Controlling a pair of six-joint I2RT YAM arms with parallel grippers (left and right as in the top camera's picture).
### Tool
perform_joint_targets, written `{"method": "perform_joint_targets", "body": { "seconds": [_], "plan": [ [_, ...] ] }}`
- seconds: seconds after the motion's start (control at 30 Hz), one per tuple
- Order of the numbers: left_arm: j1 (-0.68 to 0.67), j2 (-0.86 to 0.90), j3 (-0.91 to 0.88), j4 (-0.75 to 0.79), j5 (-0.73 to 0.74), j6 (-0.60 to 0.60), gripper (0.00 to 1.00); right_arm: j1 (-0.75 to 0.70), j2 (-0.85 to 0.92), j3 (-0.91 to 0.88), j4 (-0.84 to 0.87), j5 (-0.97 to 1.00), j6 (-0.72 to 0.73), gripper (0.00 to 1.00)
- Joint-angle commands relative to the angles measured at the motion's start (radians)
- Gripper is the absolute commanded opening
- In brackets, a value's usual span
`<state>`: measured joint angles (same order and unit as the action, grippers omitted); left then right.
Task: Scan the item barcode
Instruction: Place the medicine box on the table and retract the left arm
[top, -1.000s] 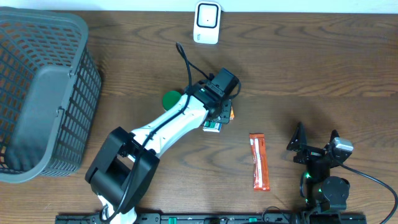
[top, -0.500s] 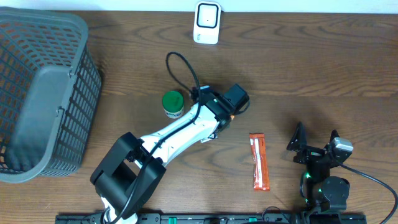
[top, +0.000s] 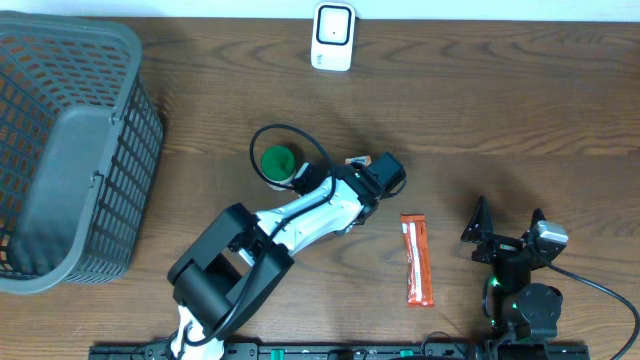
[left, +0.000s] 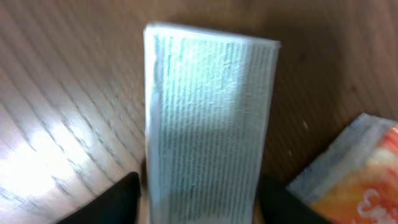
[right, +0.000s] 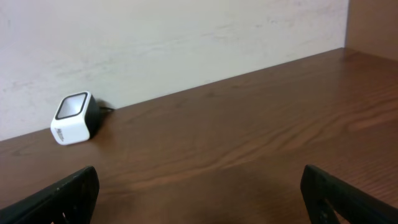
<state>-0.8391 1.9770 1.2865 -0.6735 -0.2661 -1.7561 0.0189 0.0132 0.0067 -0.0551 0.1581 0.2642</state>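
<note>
Pale box noted between fingers of left tool, just right of green-lidded jar, grip or release not determinable from blurred view, orange packet beside box, right tool well right of jar, spread wide, scanner recorded beyond jar

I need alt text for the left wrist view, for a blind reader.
A pale box printed with fine lines fills the middle of the blurred picture, between the two dark fingertips of the left gripper at the bottom edge; whether they grip it is unclear. Behind is the wooden table, with an orange packet at lower right.
</note>
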Motion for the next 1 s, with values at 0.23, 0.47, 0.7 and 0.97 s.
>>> {"method": "perform_joint_targets", "body": {
  "seconds": [0.23, 0.47, 0.7, 0.97],
  "plan": [
    [-0.007, -0.022, -0.01, 0.031, 0.084, 0.09, 0.79, 0.004, 0.0, -0.001, -0.002, 0.013, 0.012, 0.99],
    [-0.055, -0.151, -0.01, 0.004, 0.041, 0.286, 0.85, 0.004, 0.0, -0.001, -0.002, 0.013, 0.012, 0.99],
    [-0.059, -0.325, -0.01, -0.033, -0.042, 0.525, 0.85, 0.004, 0.0, -0.002, -0.002, 0.013, 0.012, 0.99],
    [-0.051, -0.603, -0.01, 0.004, -0.407, 0.858, 0.95, 0.004, 0.0, -0.001, -0.004, 0.006, 0.012, 0.99]
  ]
}}
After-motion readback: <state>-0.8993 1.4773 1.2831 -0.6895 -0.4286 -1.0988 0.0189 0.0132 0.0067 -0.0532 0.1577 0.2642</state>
